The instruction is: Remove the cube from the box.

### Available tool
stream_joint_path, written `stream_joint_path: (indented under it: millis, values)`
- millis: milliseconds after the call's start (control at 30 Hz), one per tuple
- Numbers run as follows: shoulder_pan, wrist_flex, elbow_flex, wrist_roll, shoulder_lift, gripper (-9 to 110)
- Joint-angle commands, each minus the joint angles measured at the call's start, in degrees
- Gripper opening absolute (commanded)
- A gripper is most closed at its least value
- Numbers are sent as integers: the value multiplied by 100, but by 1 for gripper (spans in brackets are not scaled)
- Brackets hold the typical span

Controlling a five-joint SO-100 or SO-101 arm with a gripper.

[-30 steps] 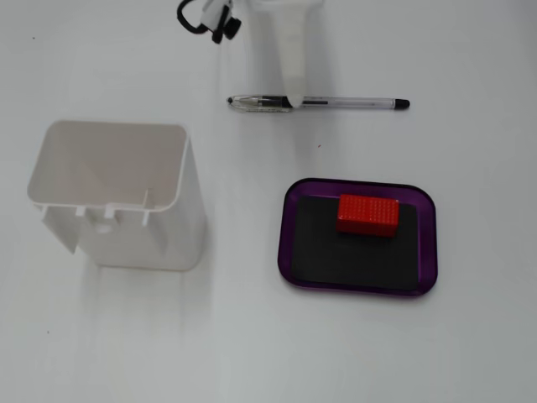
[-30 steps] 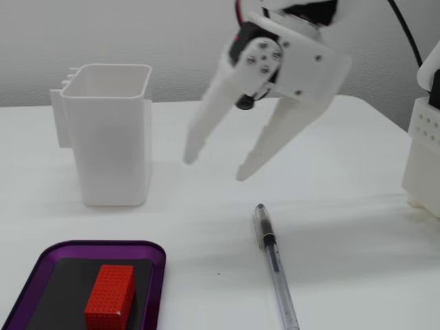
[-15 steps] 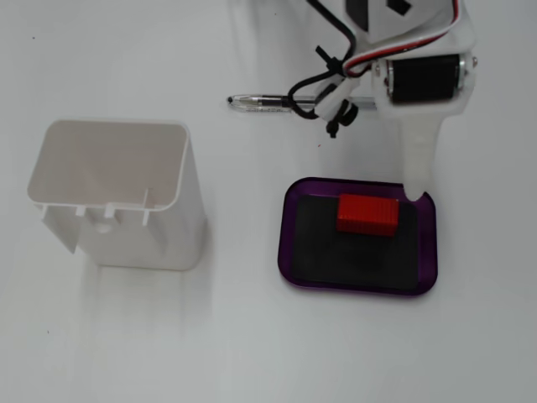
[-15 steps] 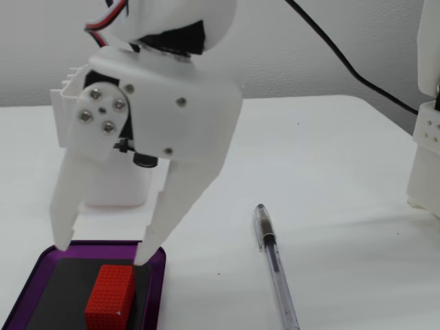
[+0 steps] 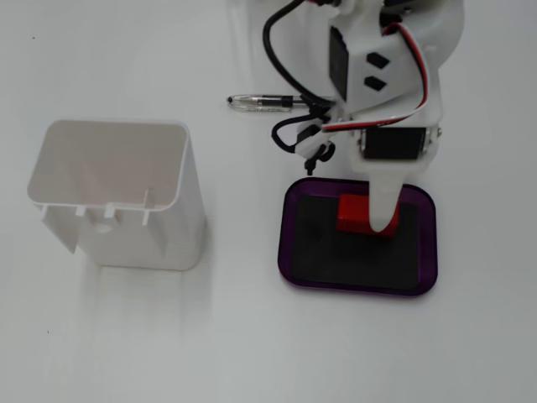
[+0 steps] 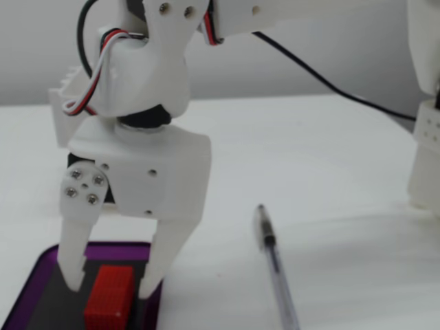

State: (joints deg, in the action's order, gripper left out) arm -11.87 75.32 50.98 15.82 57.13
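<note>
The red cube [image 5: 354, 213] lies on the black bottom of the purple box [image 5: 289, 252], near its far edge. In the low fixed view, the cube [image 6: 108, 297] sits between the two white fingers [image 6: 71, 265], with the box rim [image 6: 41, 257] behind it. My gripper [image 6: 111, 280] reaches down into the box, open, with one finger on each side of the cube and small gaps showing. In the high fixed view, my gripper [image 5: 377, 220] covers the cube's right part and only one finger shows.
A tall white plastic container [image 5: 117, 197] stands on the table to the left of the box. A pen [image 5: 260, 102] lies behind the box, next to the arm's black cables; it also shows in the low fixed view [image 6: 271, 258].
</note>
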Motion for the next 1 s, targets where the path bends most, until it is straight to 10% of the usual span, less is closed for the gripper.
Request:
stream_joint_path:
  millis: [0,967]
  values:
    - [70,-35,-229,-18,114,17]
    - [264,-571,510,-492,114,4]
